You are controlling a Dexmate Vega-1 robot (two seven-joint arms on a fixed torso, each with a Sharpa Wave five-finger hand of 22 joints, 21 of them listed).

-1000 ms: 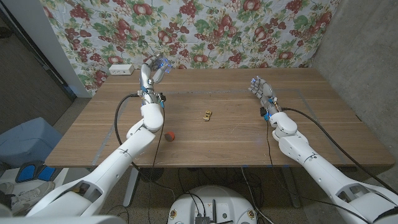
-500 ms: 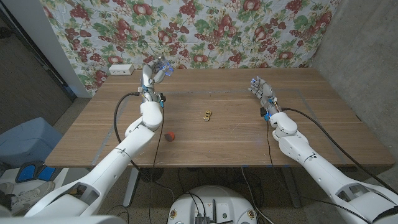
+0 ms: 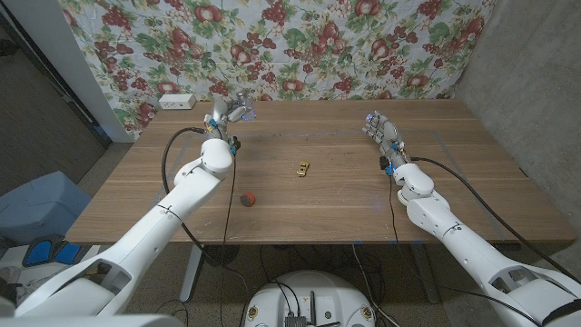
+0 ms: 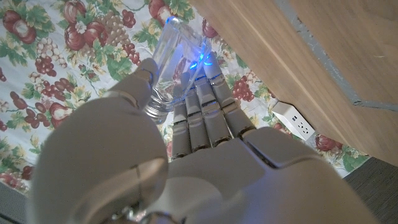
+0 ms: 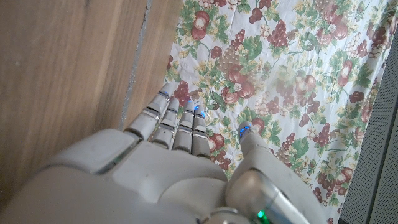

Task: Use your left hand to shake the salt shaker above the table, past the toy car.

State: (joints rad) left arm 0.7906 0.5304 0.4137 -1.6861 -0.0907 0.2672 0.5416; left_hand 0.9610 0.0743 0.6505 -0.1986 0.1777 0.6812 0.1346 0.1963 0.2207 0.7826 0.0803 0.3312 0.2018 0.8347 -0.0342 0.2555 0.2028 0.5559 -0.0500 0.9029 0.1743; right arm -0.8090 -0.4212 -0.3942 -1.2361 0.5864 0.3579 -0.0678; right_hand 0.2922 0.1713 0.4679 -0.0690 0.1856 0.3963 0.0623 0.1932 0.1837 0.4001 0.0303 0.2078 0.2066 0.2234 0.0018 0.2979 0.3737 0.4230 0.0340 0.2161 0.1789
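A wooden worktop (image 3: 327,195) fills the middle of the head view, with a flowered cloth (image 3: 300,45) hanging behind it. In the upper left of the frame, the left hand (image 3: 221,115) is raised at the far edge of the worktop and holds the salt shaker (image 3: 241,113), a clear glass tube, tipped over on its side. In the left wrist view the fingers (image 4: 199,115) and thumb pinch the salt shaker (image 4: 169,65) near its base, seen against the cloth. A small yellow toy car (image 3: 302,167) sits near the centre of the frame, well apart from the shaker and nearer the camera, so the shaker is already past it. A small red block (image 3: 247,198) lies lower left of the car. The right hand (image 3: 381,130) waits at right of centre, holding nothing, its fingers (image 5: 177,121) straight and pressed side by side (thumb a little apart). Judging by the tilt, the shaker is lifted and in place; the shaking looks under way or about to start.
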